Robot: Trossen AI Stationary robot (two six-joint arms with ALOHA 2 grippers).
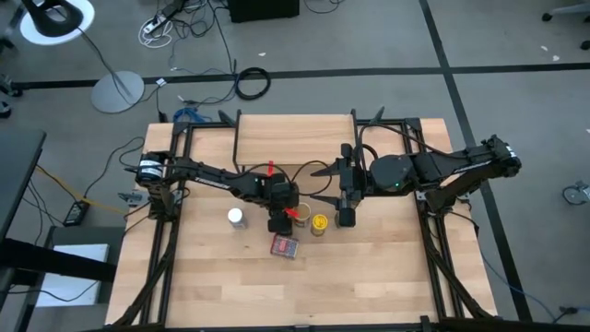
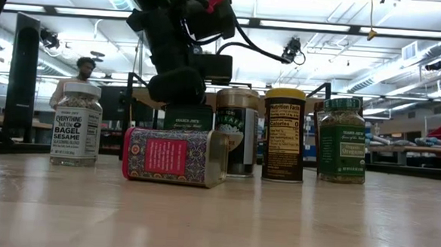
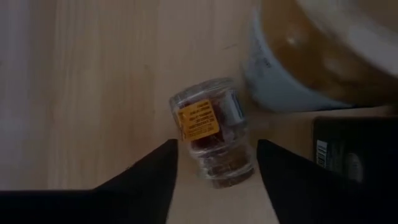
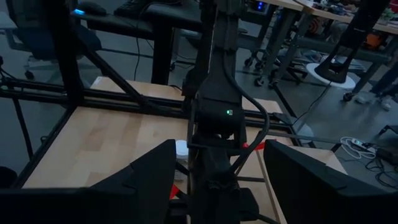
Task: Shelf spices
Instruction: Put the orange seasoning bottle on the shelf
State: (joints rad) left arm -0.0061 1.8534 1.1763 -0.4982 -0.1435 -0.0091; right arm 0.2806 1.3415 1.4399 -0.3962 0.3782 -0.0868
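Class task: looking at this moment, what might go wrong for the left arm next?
1. The small clear jar lies on its side between the left gripper's open fingers; it may roll or squirt out as they close.
2. A dark tin and another jar stand close by, so a finger might bump them.

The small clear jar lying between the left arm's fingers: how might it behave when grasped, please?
The small clear jar lies on its side on the wooden table, so it may roll if nudged. Its smooth, rounded wall could slip between the left gripper fingers. It looks small, so probably light.
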